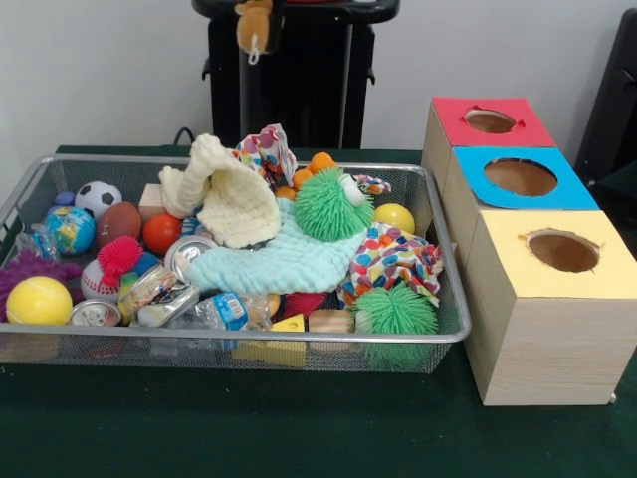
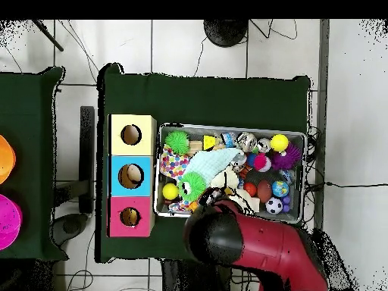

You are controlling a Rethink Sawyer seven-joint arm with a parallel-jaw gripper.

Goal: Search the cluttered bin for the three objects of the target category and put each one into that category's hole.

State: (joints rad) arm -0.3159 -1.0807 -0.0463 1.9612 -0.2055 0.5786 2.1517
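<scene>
Dark green cloth covered the surface (image 1: pixel 299 428), with white wall behind and the black pedestal at the far side. High at the top edge of the front view hung the pincer (image 1: pixel 255 30), closed on a small brown plush toy (image 1: pixel 254 22) that dangled beneath it, well above the clutter. Below sat the wide silver wire-mesh bin (image 1: pixel 453 334), heaped with a cream knitted cloth (image 1: pixel 229 194), a pale mint knitted cloth (image 1: pixel 289 261), a green spiky rubber ball with eyes (image 1: pixel 331 204), a polka-dot fabric piece (image 1: pixel 393 261), a yellow smooth ball (image 1: pixel 38 299), a small soccer ball (image 1: pixel 98 196) and crushed cans. Beside the bin stood three wooden boxes, each with a round hole: red-topped box (image 1: pixel 493 121) farthest, blue-topped box (image 1: pixel 523 177) in the middle, yellow-topped box (image 1: pixel 557 254) nearest. From overhead the red arm (image 2: pixel 258 246) covered the bin's near rim.

The soft toy could slip or swing during travel, miss its hole, and land on a box top or back among the cloths.
</scene>
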